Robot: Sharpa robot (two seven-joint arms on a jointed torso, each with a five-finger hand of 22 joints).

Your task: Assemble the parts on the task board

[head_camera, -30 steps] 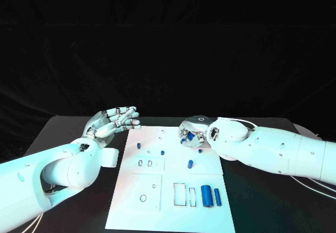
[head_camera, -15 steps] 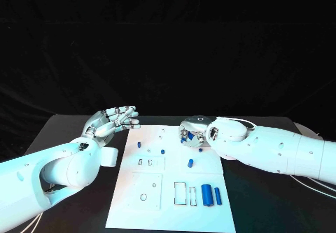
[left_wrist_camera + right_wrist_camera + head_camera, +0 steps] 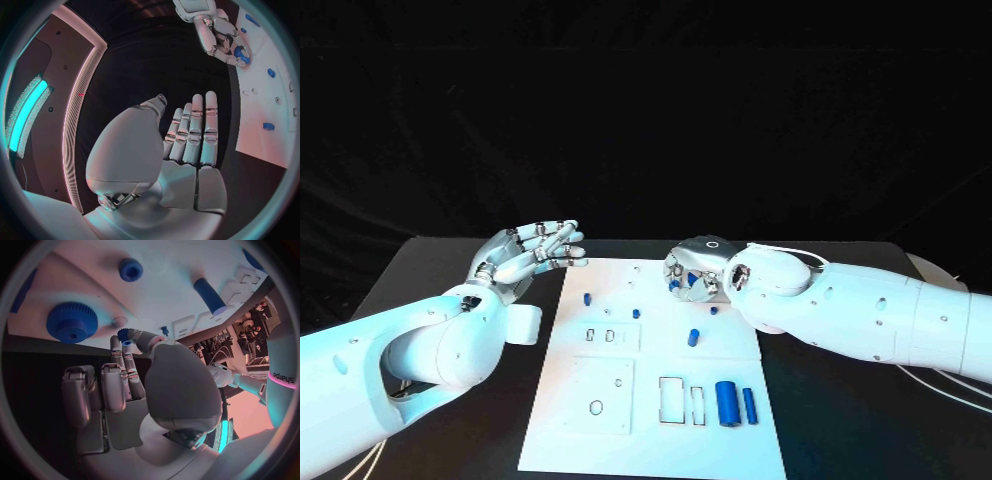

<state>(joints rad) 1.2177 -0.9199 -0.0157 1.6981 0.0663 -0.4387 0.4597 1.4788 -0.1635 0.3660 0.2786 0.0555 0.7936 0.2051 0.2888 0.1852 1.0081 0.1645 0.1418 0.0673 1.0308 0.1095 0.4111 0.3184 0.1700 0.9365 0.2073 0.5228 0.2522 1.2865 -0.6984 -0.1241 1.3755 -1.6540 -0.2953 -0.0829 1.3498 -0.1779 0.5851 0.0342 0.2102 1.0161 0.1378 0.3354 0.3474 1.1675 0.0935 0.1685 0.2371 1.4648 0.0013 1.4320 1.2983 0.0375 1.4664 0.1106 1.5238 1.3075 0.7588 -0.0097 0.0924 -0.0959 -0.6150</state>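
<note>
The white board point(image 3: 653, 370) lies flat in the middle of the black surface point(image 3: 430, 270), long side running away from the robot.

Left hand point(image 3: 531, 252): held off the board, over the dark surface just beside the board's far left corner. Palm open, fingers point(image 3: 197, 132) straight and side by side, holding nothing.

Right hand point(image 3: 697, 272): over the far right part of the board. The right wrist view shows a small blue piece point(image 3: 125, 334) pinched between the thumb and a fingertip; the remaining fingers point(image 3: 94, 390) are curled in toward the palm. The left wrist view shows the same hand point(image 3: 220, 35) with blue between its fingertips. Whether the pinched piece touches the board cannot be told.

Parts on the board:
- A blue gear point(image 3: 72, 321), near the held piece, lying flat.
- A small round blue knob point(image 3: 131, 269), nearer the robot than the gear.
- A thick blue cylinder point(image 3: 726, 402) and a thinner blue rod point(image 3: 749, 405), side by side at the near right, just beside two rectangular cut-outs point(image 3: 681, 398).
- A short blue peg point(image 3: 692, 338) near the middle of the board.
- Two small blue pegs point(image 3: 589, 299) toward the far left, apart from each other.
- A tiny blue piece point(image 3: 714, 311) just below the right hand.
</note>
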